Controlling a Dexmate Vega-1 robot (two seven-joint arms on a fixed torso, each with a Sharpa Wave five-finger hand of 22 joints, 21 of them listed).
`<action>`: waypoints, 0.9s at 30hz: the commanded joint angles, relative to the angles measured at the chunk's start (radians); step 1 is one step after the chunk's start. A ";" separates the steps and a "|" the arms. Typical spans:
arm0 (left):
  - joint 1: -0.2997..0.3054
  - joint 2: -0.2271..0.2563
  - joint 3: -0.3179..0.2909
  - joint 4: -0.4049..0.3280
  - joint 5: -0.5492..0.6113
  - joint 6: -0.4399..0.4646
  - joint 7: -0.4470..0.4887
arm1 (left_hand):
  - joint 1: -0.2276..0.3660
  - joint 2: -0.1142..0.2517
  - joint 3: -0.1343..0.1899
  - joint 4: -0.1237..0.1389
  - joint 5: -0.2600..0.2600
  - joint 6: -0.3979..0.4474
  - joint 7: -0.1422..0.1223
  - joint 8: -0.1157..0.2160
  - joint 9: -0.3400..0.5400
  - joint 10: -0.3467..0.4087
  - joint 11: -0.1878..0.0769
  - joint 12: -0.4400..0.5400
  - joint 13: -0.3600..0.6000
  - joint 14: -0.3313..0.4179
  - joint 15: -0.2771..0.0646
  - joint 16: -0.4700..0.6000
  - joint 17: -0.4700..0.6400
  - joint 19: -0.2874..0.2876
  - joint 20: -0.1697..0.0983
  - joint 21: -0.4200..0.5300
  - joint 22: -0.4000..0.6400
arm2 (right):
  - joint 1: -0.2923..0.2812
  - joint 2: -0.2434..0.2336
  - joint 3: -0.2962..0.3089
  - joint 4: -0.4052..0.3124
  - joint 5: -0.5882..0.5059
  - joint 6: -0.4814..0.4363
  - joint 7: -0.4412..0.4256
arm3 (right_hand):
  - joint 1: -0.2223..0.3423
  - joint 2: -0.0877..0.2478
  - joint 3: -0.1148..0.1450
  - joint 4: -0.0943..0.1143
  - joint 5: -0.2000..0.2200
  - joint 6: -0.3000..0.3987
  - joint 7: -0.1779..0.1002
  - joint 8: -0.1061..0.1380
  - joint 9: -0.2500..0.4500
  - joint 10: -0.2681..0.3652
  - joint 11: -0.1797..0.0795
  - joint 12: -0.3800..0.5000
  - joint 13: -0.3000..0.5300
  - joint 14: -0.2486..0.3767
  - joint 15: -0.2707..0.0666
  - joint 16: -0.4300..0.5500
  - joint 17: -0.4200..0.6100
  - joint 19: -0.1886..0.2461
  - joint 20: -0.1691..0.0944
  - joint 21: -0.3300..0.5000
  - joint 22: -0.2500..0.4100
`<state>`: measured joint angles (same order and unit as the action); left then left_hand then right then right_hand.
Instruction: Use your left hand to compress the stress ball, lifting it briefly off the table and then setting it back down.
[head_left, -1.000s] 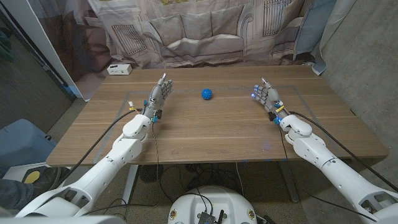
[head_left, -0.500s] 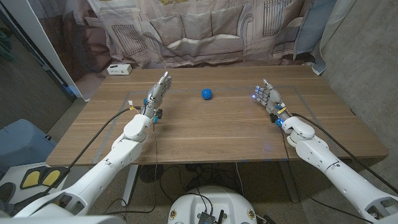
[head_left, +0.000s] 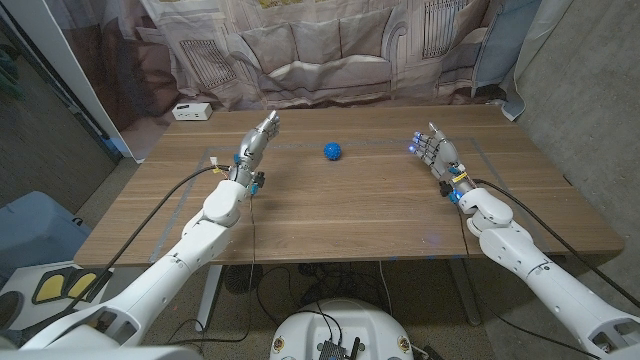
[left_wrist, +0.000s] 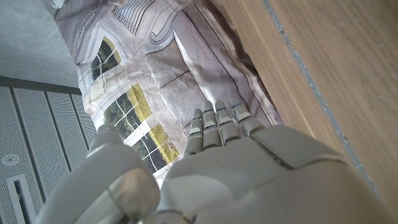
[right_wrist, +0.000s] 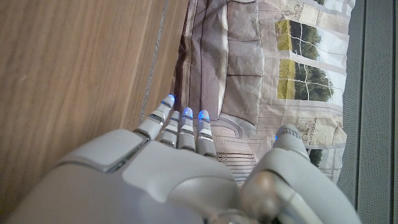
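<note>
**Blue stress ball alone on the table, both hands empty**

From the head view we see the blue stress ball (head_left: 333, 151) lying on the wooden table (head_left: 340, 210), in the far middle part, between the two arms. Our left hand (head_left: 256, 147) is to the left of the ball and well apart from it, its fingers stretched out and grasping nothing. Our right hand (head_left: 431, 150) is on the other side, also apart from the ball, fingers loosely spread and empty. A small white box (head_left: 191, 111) sits at the far left corner of the table.

From the left wrist view we see the palm side of the left hand (left_wrist: 224, 168), fingers straight and close together, before a printed curtain (left_wrist: 149, 68).

From the right wrist view the right hand (right_wrist: 180, 168) is released too, its fingertips (right_wrist: 186, 113) glowing blue.
</note>
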<state>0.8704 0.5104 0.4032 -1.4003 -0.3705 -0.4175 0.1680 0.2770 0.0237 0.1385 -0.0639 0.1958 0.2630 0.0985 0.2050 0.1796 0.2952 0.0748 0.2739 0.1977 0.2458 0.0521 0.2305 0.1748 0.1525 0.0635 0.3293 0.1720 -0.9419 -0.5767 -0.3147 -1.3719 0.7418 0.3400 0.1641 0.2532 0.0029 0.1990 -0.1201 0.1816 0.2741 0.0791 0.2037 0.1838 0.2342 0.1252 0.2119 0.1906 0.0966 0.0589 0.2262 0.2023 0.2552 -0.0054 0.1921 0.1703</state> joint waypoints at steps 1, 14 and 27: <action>-0.011 -0.035 0.015 0.003 0.091 0.000 0.107 | 0.009 -0.009 -0.001 -0.009 -0.004 0.021 0.001 0.010 0.002 0.013 0.001 0.002 0.001 0.025 -0.001 0.004 0.004 0.026 0.000 0.007 0.003 | 0.002 -0.005 0.015 0.048 0.030 0.033 0.066 | 0.014 0.004 0.002 -0.006 0.007 0.014 0.000 0.007 0.005 0.006 0.001 0.007 0.003 0.003 0.002 0.001 0.003 -0.004 -0.005 0.000 0.001; -0.006 -0.004 -0.006 -0.036 0.185 -0.046 0.154 | 0.017 -0.009 0.000 -0.017 -0.003 0.058 0.002 0.016 0.003 0.036 -0.008 0.003 0.001 0.042 -0.003 -0.001 0.004 0.043 0.005 0.000 0.003 | -0.028 0.001 0.018 -0.009 -0.007 0.044 -0.021 | 0.018 0.006 0.002 -0.008 0.007 0.010 0.005 0.001 0.005 0.003 0.001 0.002 0.003 0.007 0.006 -0.002 0.002 0.023 0.003 0.009 0.001; -0.052 0.024 0.015 -0.043 0.395 0.046 0.267 | 0.029 -0.004 0.005 -0.023 -0.002 0.067 0.001 0.014 0.003 0.040 -0.008 -0.001 0.002 0.049 -0.003 -0.006 0.004 0.052 0.008 -0.005 0.003 | -0.075 -0.007 0.028 -0.077 -0.036 0.040 -0.108 | 0.018 0.007 0.001 -0.008 0.007 0.010 0.010 0.000 0.005 0.008 0.004 0.001 0.004 0.011 0.011 -0.002 0.002 0.024 0.005 0.008 0.001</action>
<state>0.8443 0.5138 0.4027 -1.4264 -0.1373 -0.4502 0.3413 0.2912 0.0199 0.1396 -0.0815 0.1920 0.3219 0.1000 0.2128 0.1795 0.3256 0.0695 0.2739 0.1978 0.2847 0.0486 0.2242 0.1747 0.1929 0.0700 0.3250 0.1723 -0.9863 -0.5783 -0.2940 -1.4048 0.7257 0.3793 0.1102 0.2610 0.0108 0.2018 -0.1228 0.1855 0.2770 0.0822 0.2037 0.1837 0.2340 0.1251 0.2119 0.1907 0.1019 0.0643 0.2262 0.2022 0.2718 0.0002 0.1973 0.1674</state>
